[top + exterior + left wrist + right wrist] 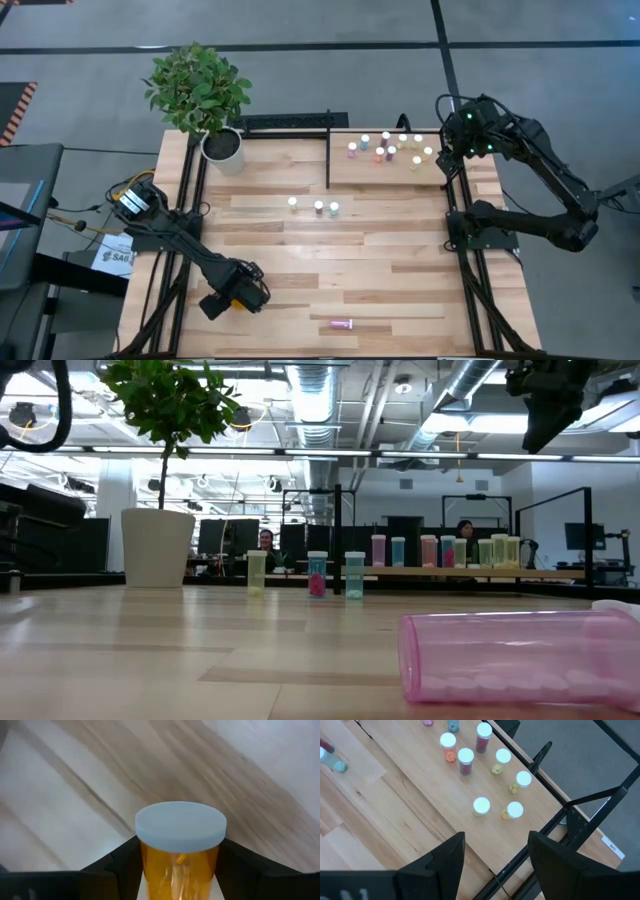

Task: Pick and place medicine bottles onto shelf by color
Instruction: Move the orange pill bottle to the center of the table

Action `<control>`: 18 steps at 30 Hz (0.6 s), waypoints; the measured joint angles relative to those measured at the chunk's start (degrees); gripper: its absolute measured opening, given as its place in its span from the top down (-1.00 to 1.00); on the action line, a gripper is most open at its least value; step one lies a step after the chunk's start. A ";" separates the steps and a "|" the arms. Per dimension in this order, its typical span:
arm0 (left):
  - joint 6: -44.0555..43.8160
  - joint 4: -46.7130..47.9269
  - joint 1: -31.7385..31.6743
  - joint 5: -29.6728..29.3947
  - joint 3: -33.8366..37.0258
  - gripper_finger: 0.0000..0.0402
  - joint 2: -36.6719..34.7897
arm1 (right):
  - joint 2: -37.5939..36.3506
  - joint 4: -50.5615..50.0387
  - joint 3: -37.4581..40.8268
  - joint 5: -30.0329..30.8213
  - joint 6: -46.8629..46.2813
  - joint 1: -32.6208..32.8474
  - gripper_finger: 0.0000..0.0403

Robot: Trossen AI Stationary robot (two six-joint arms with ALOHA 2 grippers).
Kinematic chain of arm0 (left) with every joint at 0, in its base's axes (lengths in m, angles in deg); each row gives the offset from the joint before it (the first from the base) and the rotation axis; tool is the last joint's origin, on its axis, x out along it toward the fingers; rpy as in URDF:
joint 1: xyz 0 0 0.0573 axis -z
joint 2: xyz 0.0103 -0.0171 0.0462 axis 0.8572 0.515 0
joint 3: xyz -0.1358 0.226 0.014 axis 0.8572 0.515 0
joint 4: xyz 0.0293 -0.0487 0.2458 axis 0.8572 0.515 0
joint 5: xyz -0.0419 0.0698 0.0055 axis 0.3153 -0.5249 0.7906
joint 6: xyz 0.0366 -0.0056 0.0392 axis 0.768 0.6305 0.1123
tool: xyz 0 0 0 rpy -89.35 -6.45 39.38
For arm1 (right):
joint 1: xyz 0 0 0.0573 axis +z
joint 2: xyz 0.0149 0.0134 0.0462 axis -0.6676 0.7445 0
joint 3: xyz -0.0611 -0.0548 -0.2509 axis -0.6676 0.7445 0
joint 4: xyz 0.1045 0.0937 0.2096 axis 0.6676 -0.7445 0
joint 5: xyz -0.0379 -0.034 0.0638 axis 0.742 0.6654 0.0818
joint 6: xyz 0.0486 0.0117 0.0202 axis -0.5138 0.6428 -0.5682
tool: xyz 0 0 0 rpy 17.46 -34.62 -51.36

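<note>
Orange bottle (180, 855): stood white-capped between the left gripper's fingers, over the table's near-left part, about 7 o'clock from the table's centre in the high view.
Left gripper (236, 293): jaws closed narrowly on the orange bottle, one dark finger (117, 870) against each side of its body; bare plank below it.
Pink bottle (343, 324): lay on its side on the tabletop (400, 270) at about 3 o'clock from the left gripper, near the front edge; filled the low view's foreground.
Three loose bottles (318, 207): stood upright in a short row at mid-table, about 1 o'clock from the left gripper, well apart from it.
Shelf (345, 170): sat at the table's far-right part, about 1 o'clock from centre, black-framed.
Shelf bottles (390, 150): roughly ten, upright, clustered on the shelf; pink, orange and maroon ones toward its middle, yellow ones toward the 3 o'clock end.
Right gripper (462, 140): hovered just off the shelf's 3 o'clock end, jaws part open and holding nothing, the yellow bottles (512, 795) ahead of its fingers (447, 855).
Plant pot (222, 148): white, with a leafy plant, at the table's far-left corner, about 9 o'clock from the shelf.
Obstruction: nothing lay between the left gripper and the shelf but the three loose bottles.
</note>
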 joint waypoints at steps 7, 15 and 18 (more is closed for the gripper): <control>4.21 0.03 1.17 -4.35 0.05 -0.01 0.02 | 0.01 0.00 0.00 0.00 0.00 0.01 -0.18; 6.67 0.43 2.21 -13.59 -0.42 0.12 0.24 | 0.02 0.00 0.00 0.00 0.00 0.01 -0.18; 6.72 1.55 2.04 -18.65 -1.35 0.23 0.39 | 0.02 0.01 0.00 0.00 0.00 0.00 -0.18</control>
